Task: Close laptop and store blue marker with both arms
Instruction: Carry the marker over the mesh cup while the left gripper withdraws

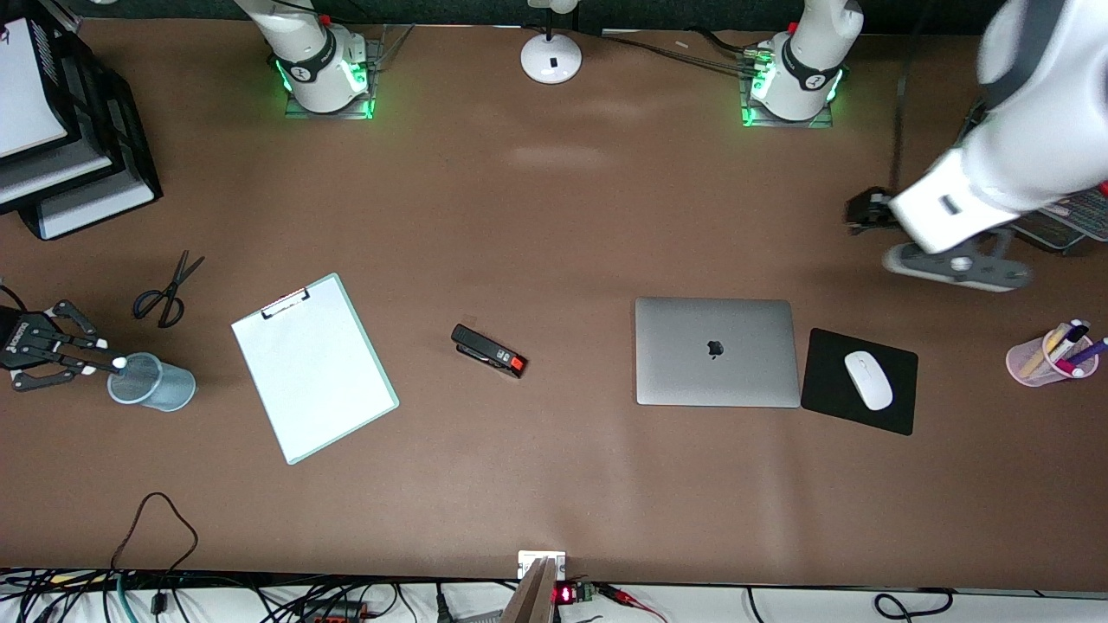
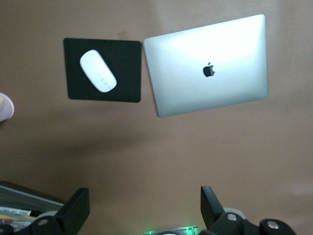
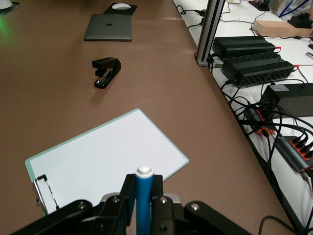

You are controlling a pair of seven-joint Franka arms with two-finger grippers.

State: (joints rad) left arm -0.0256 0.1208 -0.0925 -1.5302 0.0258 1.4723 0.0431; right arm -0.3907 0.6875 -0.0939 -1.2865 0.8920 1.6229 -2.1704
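Brown tabletop (image 1: 554,216) fills the front view, with the arm bases along its top edge and cables along the bottom.

At the left edge of the frame, the right gripper (image 1: 102,363) hangs over a grey-blue mesh cup (image 1: 154,382), its jaws clamped on the blue marker (image 1: 119,364). From the front only the marker's whitish end shows, at the cup's rim; the blue barrel is hard to make out there. The right wrist view shows it better: the blue marker (image 3: 143,198) stands between the fingers (image 3: 128,193), its long axis running along them, white tip pointing outward past the fingertips. Its other end is hidden inside the gripper.

Up and to the right of the gripper lie black scissors (image 1: 167,292). Next, left of centre, comes a clipboard (image 1: 313,366) with blank paper, then a black stapler (image 1: 488,350) near the middle of the frame.

Right of centre sits the laptop (image 1: 716,351), closed flat, lid up with the dark logo showing. Just beside it a black mouse pad (image 1: 892,407) carries a white mouse (image 1: 867,379).

At the upper right the left gripper (image 1: 866,212) is up in the air over bare table, mostly hidden by its own blurred white arm. The left wrist view shows its jaws wide apart and holding nothing, with the laptop (image 2: 210,66) and mouse pad (image 2: 129,78) below.

A pink pen cup (image 1: 1043,363) stands at the right edge, its pens partly cut off.
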